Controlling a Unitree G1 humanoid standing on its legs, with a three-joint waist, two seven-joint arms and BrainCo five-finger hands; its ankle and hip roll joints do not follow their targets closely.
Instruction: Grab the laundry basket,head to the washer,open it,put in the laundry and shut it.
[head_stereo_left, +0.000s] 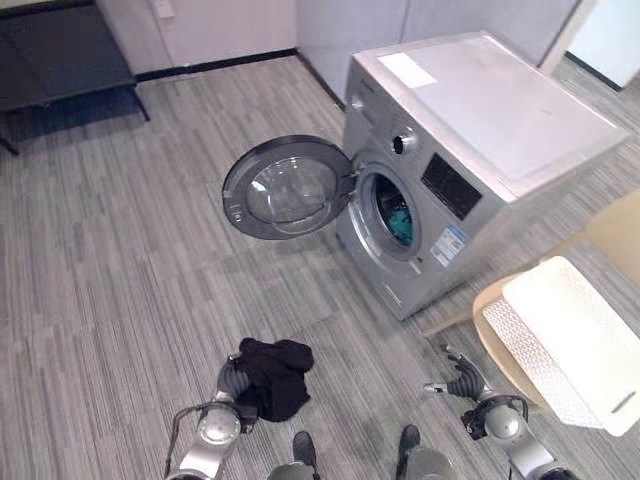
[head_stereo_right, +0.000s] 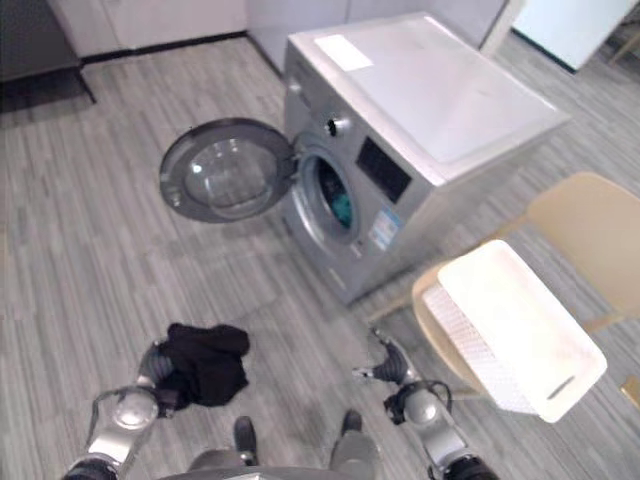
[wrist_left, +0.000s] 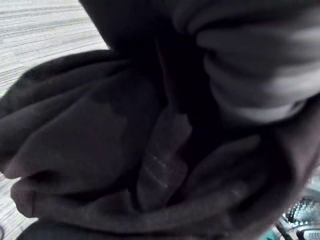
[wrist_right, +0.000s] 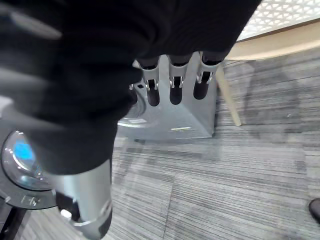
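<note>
My left hand (head_stereo_left: 232, 379) is low at the front left, shut on a black garment (head_stereo_left: 275, 376) that bunches over its fingers; the same cloth (wrist_left: 100, 150) crowds the left wrist view. Ahead stands the silver washer (head_stereo_left: 500, 110) with its round door (head_stereo_left: 290, 188) swung wide open to the left. Teal laundry (head_stereo_left: 400, 222) lies inside the drum. My right hand (head_stereo_left: 462, 382) hangs open and holds nothing at the front right, its fingers (wrist_right: 172, 80) straight and pointing toward the washer. The white laundry basket (head_stereo_left: 575, 340) rests on a tan chair (head_stereo_left: 615, 230) to the right.
A dark low table (head_stereo_left: 60, 50) stands at the far left by the wall. Grey striped carpet (head_stereo_left: 130, 260) stretches between me and the washer. The chair with the basket sits close to the washer's right front corner.
</note>
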